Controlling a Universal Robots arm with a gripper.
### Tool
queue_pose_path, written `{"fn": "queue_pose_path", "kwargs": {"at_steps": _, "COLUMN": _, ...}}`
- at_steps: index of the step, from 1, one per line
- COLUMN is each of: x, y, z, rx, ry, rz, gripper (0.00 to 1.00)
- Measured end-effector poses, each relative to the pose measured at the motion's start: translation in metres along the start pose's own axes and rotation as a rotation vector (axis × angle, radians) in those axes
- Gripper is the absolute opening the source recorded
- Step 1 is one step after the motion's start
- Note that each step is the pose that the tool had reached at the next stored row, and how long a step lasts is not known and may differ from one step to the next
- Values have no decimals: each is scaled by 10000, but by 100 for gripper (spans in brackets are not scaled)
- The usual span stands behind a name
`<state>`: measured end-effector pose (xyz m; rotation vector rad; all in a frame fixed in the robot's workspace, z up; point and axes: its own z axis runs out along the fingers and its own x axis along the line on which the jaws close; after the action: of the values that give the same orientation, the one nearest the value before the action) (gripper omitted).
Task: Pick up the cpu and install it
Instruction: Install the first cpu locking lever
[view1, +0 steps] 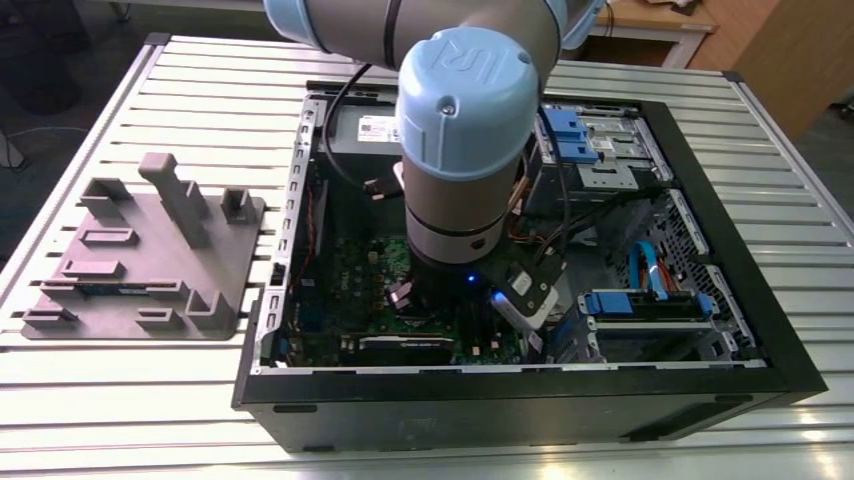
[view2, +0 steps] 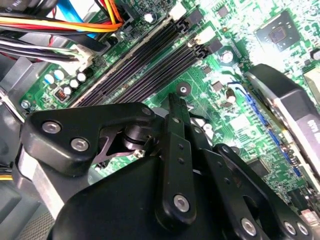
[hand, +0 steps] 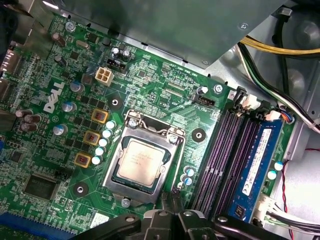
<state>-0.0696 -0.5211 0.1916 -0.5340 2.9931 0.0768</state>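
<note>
The cpu (hand: 141, 159), a small silvery-beige square chip, lies flat in the silver socket frame (hand: 114, 172) on the green motherboard (hand: 160, 95). In the first wrist view my gripper (hand: 174, 197) hangs just beside one corner of that frame, between the socket and the black memory slots (hand: 225, 155). It is shut with nothing in it. In the second wrist view the gripper (view2: 173, 102) points down at the board near the same dark slots (view2: 145, 65). In the exterior view the arm (view1: 454, 150) reaches down into the open computer case (view1: 747, 330).
A grey plastic tray (view1: 134, 260) with upright posts lies on the slatted table at the exterior view's left. Inside the case are a blue memory stick (hand: 260, 165), cable bundles (view2: 45, 25), blue drive brackets (view1: 647, 303) and a graphics card (view2: 295, 115).
</note>
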Motion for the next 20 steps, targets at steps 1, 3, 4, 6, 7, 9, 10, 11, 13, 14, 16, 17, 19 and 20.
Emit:
{"fn": "queue_pose_path", "kwargs": {"at_steps": 1, "x": 4, "y": -1, "z": 2, "rx": 4, "ry": -14, "rz": -1, "gripper": 10}}
{"fn": "queue_pose_path", "kwargs": {"at_steps": 3, "x": 10, "y": -6, "z": 7, "rx": 14, "ry": -44, "rz": -3, "gripper": 10}}
{"fn": "queue_pose_path", "kwargs": {"at_steps": 4, "x": 14, "y": -9, "z": 9, "rx": 20, "ry": -59, "rz": -5, "gripper": 10}}
{"fn": "queue_pose_path", "kwargs": {"at_steps": 6, "x": 19, "y": -13, "z": 12, "rx": 30, "ry": -89, "rz": -7, "gripper": 10}}
{"fn": "queue_pose_path", "kwargs": {"at_steps": 7, "x": 20, "y": -14, "z": 13, "rx": 30, "ry": -95, "rz": -7, "gripper": 10}}
{"fn": "queue_pose_path", "kwargs": {"at_steps": 9, "x": 23, "y": -17, "z": 14, "rx": 30, "ry": -108, "rz": -6, "gripper": 10}}
{"fn": "queue_pose_path", "kwargs": {"at_steps": 10, "x": 24, "y": -18, "z": 14, "rx": 31, "ry": -115, "rz": -7, "gripper": 10}}
{"fn": "queue_pose_path", "kwargs": {"at_steps": 11, "x": 26, "y": -19, "z": 14, "rx": 31, "ry": -123, "rz": -7, "gripper": 10}}
{"fn": "queue_pose_path", "kwargs": {"at_steps": 13, "x": 32, "y": -23, "z": 16, "rx": 27, "ry": -149, "rz": -6, "gripper": 10}}
{"fn": "queue_pose_path", "kwargs": {"at_steps": 14, "x": 35, "y": -25, "z": 16, "rx": 25, "ry": -165, "rz": -7, "gripper": 10}}
{"fn": "queue_pose_path", "kwargs": {"at_steps": 16, "x": 40, "y": -28, "z": 17, "rx": 17, "ry": -199, "rz": -8, "gripper": 10}}
{"fn": "queue_pose_path", "kwargs": {"at_steps": 17, "x": 41, "y": -30, "z": 18, "rx": 14, "ry": -210, "rz": -8, "gripper": 10}}
{"fn": "queue_pose_path", "kwargs": {"at_steps": 19, "x": 41, "y": -30, "z": 18, "rx": 13, "ry": -216, "rz": -8, "gripper": 10}}
{"fn": "queue_pose_path", "kwargs": {"at_steps": 20, "x": 41, "y": -30, "z": 18, "rx": 12, "ry": -217, "rz": -8, "gripper": 10}}
